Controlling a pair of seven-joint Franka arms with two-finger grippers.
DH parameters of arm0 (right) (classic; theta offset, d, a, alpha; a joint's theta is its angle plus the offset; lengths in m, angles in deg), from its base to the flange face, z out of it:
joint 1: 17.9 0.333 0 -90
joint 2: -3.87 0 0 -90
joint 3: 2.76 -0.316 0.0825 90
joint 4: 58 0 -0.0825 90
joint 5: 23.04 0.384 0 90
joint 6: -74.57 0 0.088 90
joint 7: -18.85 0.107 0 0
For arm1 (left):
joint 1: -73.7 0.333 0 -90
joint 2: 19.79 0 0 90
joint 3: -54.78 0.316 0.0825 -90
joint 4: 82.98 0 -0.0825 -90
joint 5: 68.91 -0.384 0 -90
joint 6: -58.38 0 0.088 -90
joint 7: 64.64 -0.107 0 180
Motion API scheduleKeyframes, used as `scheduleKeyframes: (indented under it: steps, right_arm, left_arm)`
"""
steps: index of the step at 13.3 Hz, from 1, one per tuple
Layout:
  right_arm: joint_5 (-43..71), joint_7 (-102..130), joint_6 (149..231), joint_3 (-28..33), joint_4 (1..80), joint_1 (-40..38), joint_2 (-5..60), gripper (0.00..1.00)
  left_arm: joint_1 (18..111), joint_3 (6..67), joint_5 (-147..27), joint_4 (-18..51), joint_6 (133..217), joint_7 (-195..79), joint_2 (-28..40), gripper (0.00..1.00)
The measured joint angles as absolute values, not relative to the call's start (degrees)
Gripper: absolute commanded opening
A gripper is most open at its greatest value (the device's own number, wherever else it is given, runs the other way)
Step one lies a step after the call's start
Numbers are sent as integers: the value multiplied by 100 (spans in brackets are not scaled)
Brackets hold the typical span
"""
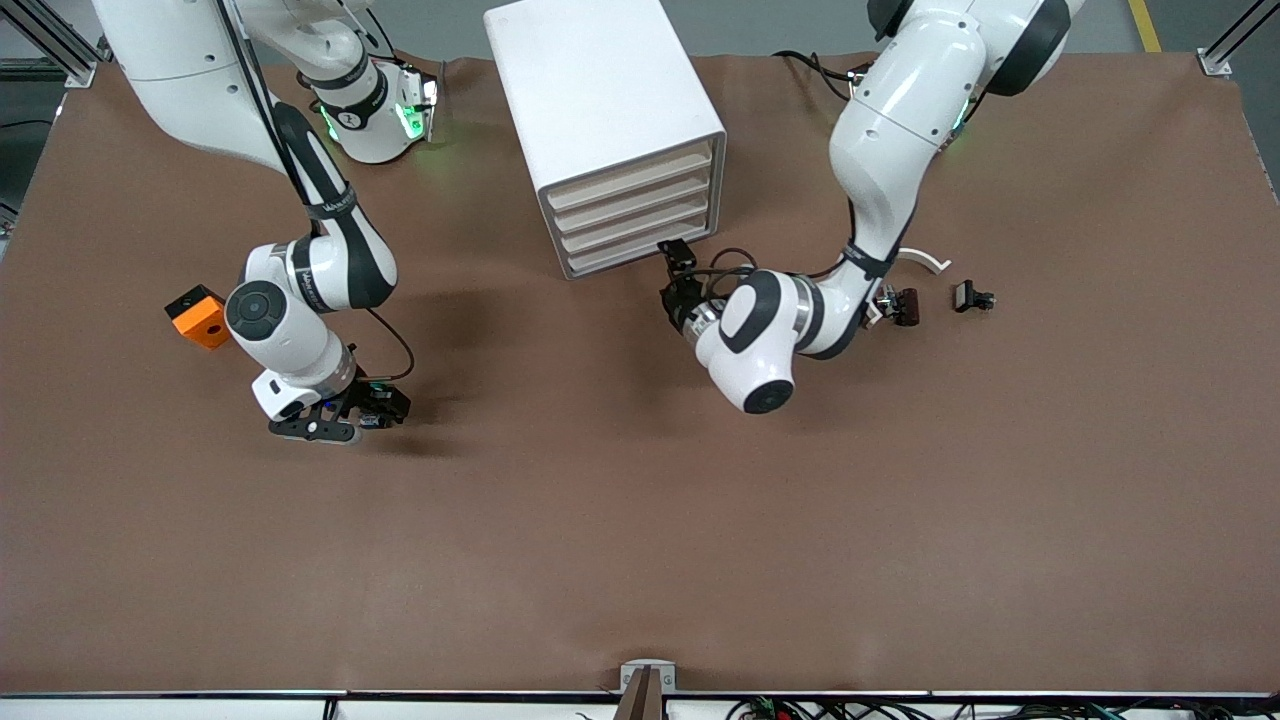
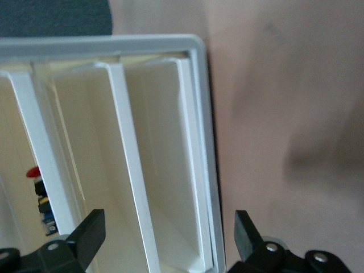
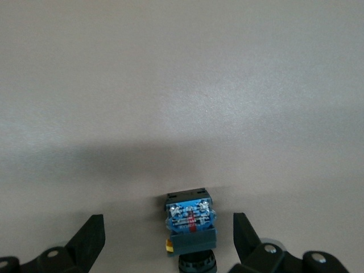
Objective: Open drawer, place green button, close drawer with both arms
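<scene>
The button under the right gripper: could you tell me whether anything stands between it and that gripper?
Nothing visible does. The right gripper is open and straddles the button, which lies on the bare table between its fingers with nothing between them.

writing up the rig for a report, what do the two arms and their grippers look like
Both arms are glossy white, rounded segments with black joint bands; a thin black cable runs along each. The left gripper and right gripper are black with two fingers. Green lights glow near both bases. A dark round cap closes each wrist joint.
</scene>
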State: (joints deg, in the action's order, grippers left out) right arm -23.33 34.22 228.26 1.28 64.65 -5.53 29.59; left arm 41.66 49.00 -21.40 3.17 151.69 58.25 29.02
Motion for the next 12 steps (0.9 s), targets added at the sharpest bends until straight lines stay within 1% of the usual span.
scheduleKeyframes:
  steps: [1,4,5,6,7,9,10,11,12]
  right_arm:
    - [-2333,3422,22848,138,6465,-553,2996,100]
    - [-2333,3422,22855,151,6465,-555,3061,100]
    - [-2333,3422,22855,153,6465,-557,3093,100]
    - [-2333,3422,22857,154,6465,-558,3129,100]
    - [-2333,3422,22859,155,6465,-560,3152,98]
    - [-2333,3422,22859,155,6464,-561,3159,70]
    - [-2333,3421,22858,155,6464,-561,3159,53]
    - [-2333,3421,22858,155,6464,-562,3159,31]
    - [-2333,3421,22857,156,6462,-565,3159,9]
  left_arm:
    - [4091,4900,-2053,317,15169,5933,2951,82]
    - [3910,4899,-1949,316,15168,6026,3035,81]
    - [3848,4898,-1909,316,15168,6110,3038,74]
    - [3788,4898,-1888,315,15168,6177,3039,70]
    - [3744,4897,-1880,315,15164,6211,3039,60]
    - [3629,4895,-1877,315,15157,6225,3041,28]
    - [3573,4894,-1875,315,15157,6239,3049,13]
    - [3537,4894,-1873,315,15157,6244,3058,0]
    - [3527,4894,-1872,315,15157,6246,3065,0]
